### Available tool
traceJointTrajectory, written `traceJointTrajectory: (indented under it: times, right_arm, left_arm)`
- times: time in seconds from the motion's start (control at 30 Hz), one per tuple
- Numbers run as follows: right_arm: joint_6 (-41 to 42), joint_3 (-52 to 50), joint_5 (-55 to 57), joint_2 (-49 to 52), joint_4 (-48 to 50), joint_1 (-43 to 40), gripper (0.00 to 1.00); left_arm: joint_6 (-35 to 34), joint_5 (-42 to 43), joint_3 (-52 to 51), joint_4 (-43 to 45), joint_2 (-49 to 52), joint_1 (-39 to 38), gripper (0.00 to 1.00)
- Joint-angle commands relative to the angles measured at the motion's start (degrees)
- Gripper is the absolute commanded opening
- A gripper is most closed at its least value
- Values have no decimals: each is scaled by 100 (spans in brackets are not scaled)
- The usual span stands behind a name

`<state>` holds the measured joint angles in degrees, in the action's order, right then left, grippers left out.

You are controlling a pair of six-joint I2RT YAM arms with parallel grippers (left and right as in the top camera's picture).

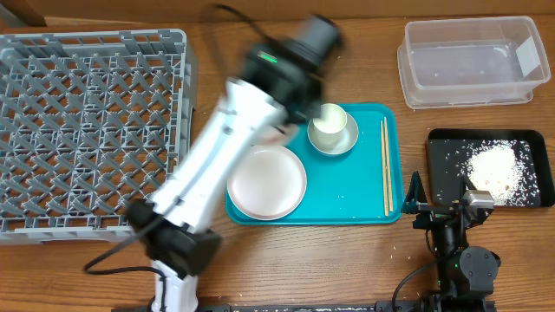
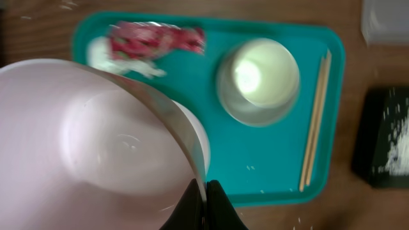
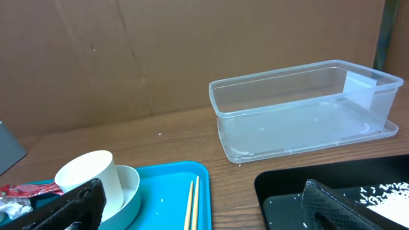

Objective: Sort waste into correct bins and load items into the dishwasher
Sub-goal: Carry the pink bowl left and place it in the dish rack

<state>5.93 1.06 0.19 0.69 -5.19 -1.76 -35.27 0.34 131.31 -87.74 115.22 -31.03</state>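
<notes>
On the left, filling that side: grey dish rack. Across the middle, motion-blurred: left arm, stretched over the teal tray at centre. At far right: clear tub, upright, top open. Nearer on the right: black tray bearing a heap of white grains. Over the teal tray's far left: bowl, pinkish face toward the wrist camera, rim pinched tight between the fingers of the left gripper. Beside the black tray's near left corner: right gripper, spread wide, gripping nothing. Flat on the teal tray's near left: small white plate. Toward its far middle: grey-green bowl, with the small white cup leaning inside. Along its right edge: two chopsticks. In its far left corner, touching each other: red wrapper and tissue wad.
</notes>
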Motion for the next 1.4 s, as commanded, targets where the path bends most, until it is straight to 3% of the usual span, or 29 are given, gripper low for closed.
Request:
traceJointTrajectory:
  times: [0.0, 0.2, 0.4, 0.53, 0.7, 0.87, 1.03, 1.13, 1.37]
  right_arm:
    - [-39, -61, -24, -52, 33, 20, 100]
    - [-39, -61, -24, -52, 33, 20, 100]
    - [-39, -61, -24, -52, 35, 20, 100]
    - [-39, -61, -24, -52, 35, 20, 100]
    - [-39, -61, -24, -52, 35, 20, 100]
    - [-39, -61, -24, -52, 35, 20, 100]
    - [-39, -61, -24, -52, 35, 20, 100]
    - [-39, -61, -24, -52, 35, 20, 100]
    - [-39, -61, -24, -52, 35, 20, 100]
  left_arm:
    - [1067, 1309, 173, -81, -302, 1241, 4]
    - [2741, 3849, 142, -70, -299, 3464, 4]
    - [3775, 4977, -118, -83, -299, 5276, 4]
    - [4736, 5810, -839, -70, -299, 5991, 4]
    - [6030, 8096, -2267, 269, -299, 6682, 4]
    - [6057, 9027, -3355, 1204, -299, 7307, 4]
    - [6022, 9023, -4153, 1958, -299, 7755, 4]
    - [5602, 9020, -4568, 2533, -299, 7888, 4]
    - [5123, 9020, -4658, 3073, -299, 7858, 4]
